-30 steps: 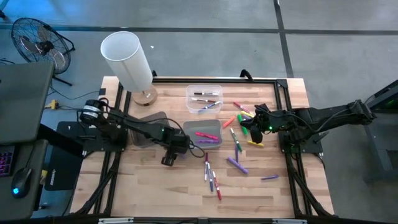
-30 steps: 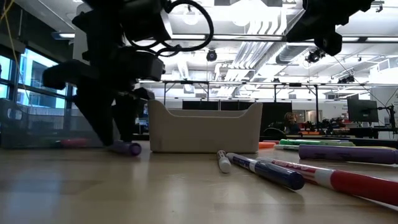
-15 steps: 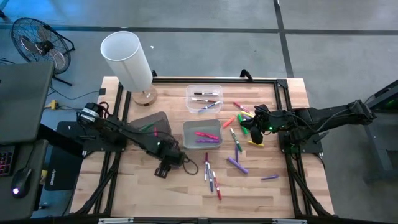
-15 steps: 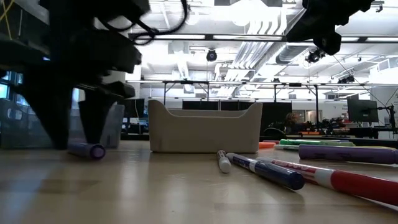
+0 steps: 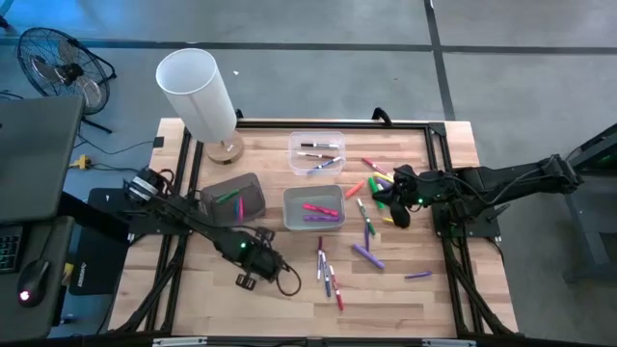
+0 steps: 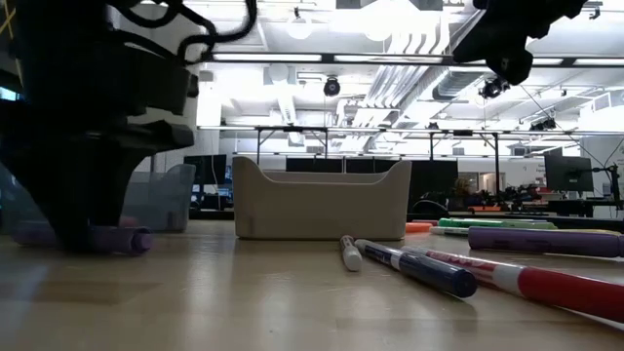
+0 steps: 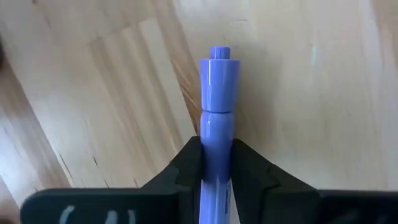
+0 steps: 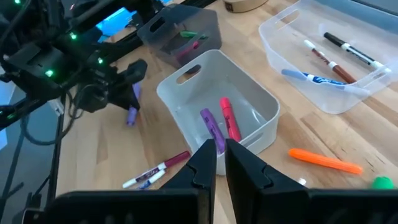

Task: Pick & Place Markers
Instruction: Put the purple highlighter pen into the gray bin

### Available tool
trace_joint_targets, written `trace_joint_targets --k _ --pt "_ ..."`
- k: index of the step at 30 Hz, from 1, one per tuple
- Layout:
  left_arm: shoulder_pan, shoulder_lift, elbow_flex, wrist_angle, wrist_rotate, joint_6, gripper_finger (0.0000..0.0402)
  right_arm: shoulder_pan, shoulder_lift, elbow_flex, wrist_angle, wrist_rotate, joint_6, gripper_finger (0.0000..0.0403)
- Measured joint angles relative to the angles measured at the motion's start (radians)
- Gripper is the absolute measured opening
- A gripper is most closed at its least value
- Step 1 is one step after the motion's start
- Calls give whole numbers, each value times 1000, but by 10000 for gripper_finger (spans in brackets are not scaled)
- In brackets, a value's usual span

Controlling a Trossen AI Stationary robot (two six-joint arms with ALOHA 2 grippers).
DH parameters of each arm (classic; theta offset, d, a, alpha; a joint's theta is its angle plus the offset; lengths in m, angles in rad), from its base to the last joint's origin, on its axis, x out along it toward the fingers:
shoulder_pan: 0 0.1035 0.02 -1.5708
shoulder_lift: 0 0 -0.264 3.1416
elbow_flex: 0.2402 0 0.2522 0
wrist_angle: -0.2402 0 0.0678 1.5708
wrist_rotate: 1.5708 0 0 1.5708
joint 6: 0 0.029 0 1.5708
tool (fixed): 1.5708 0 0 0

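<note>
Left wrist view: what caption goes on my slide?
Left end effector pinches a purple marker lying on the wooden table.

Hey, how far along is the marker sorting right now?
Partly done. A few markers already lie in the clear bin, the grey bin and the dark bin. In hand: the left pincer is shut on a purple marker on the table. The right pincer waits empty. Left: a dozen or so loose markers on the wood.
</note>
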Motion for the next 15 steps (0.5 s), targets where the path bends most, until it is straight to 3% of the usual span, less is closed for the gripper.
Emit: trace_joint_targets --k 6,10,15 --pt "33 -18 126 -34 16 -192 53 0 0 0 -1 -8 -10 23" --pt "82 -129 200 -33 -27 -196 53 0 0 0 2 -50 -29 23" --pt "216 -163 313 -42 -128 -119 53 0 0 0 6 -88 -30 23"
